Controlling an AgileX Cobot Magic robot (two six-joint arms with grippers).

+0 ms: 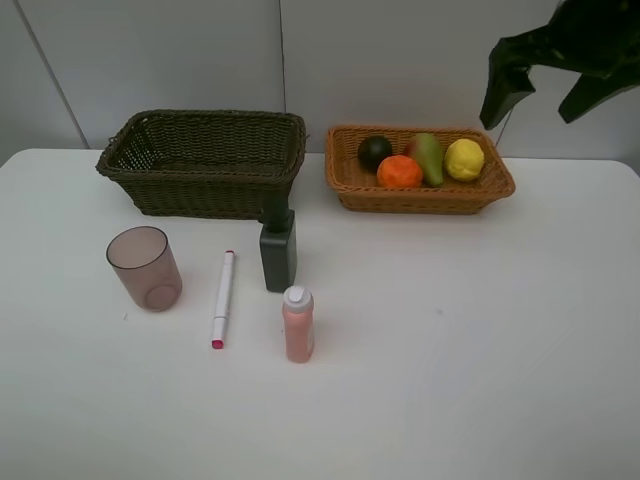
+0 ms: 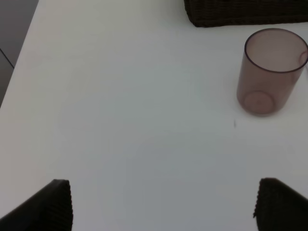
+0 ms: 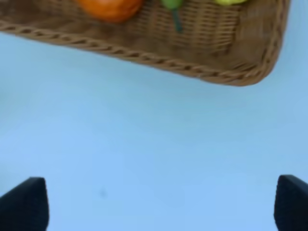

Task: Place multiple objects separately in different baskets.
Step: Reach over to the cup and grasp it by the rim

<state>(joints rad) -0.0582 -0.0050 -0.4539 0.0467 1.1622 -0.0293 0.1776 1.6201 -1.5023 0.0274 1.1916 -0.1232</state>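
Observation:
The orange-tan basket (image 1: pixel 352 178) at the back right holds the dark green round fruit (image 1: pixel 375 151), orange (image 1: pixel 399 172), pear (image 1: pixel 429 157) and lemon (image 1: pixel 464 159). The dark olive-brown basket (image 1: pixel 205 185) at the back left looks empty. In front of it stand the pinkish cup (image 1: pixel 145 267), the white-pink marker (image 1: pixel 223 298) lying flat, the dark green bottle (image 1: pixel 278 251) and the pink bottle (image 1: pixel 298 323). My right gripper (image 1: pixel 548 83) is open and empty, raised above the tan basket's right end. My left gripper (image 2: pixel 161 204) is open and empty over bare table, near the cup (image 2: pixel 269 71).
The white table (image 1: pixel 470 330) ends at a grey wall behind the baskets. The right wrist view shows the tan basket's rim (image 3: pixel 192 67) with the orange (image 3: pixel 109 7) inside, blurred.

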